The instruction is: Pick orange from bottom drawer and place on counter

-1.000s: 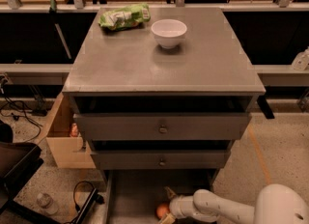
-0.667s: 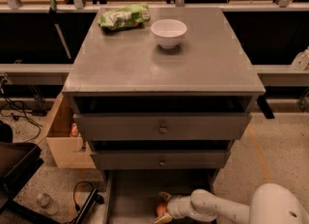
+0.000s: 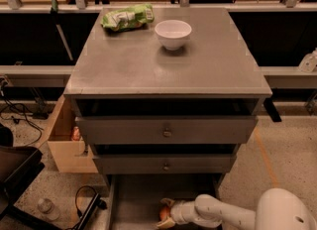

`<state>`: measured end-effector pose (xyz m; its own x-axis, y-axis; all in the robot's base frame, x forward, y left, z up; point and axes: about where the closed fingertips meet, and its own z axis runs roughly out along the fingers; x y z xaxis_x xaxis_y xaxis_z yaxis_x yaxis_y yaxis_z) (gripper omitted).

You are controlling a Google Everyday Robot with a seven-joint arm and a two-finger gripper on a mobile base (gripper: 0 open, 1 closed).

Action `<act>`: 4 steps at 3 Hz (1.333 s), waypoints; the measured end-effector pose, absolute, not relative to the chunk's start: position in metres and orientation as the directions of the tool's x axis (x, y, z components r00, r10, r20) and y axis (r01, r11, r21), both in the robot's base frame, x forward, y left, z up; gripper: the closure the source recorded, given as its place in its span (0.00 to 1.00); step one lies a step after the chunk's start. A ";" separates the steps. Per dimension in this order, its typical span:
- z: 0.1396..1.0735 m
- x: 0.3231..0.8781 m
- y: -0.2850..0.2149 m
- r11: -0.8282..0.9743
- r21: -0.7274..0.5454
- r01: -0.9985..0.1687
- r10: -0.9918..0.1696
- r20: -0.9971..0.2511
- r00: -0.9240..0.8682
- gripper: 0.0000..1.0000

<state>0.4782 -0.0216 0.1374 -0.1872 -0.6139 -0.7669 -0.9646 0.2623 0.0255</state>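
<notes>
The orange (image 3: 164,213) lies on the floor of the open bottom drawer (image 3: 133,199), low in the camera view. My gripper (image 3: 166,213) reaches in from the right on a white arm, with one finger above the orange and one below it. The counter (image 3: 148,60) is the flat grey top of the cabinet above.
A white bowl (image 3: 173,33) and a green snack bag (image 3: 127,17) sit at the back of the counter. Two knobbed drawers (image 3: 166,131) are above the bottom one. A cardboard box (image 3: 67,140) stands left of the cabinet, a dark chair (image 3: 17,174) at lower left.
My gripper has moved a little left inside the drawer and now sits around the orange.
</notes>
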 end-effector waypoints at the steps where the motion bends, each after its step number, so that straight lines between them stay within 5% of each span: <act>1: 0.137 0.477 -0.020 0.261 0.027 -0.965 -0.613 -0.767 -0.187 0.96; 4: 0.138 0.476 -0.016 0.253 0.030 -0.967 -0.611 -0.770 -0.183 1.00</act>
<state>0.4764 -0.0164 0.1384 -0.1831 -0.6107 -0.7704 -0.9671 0.2526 0.0297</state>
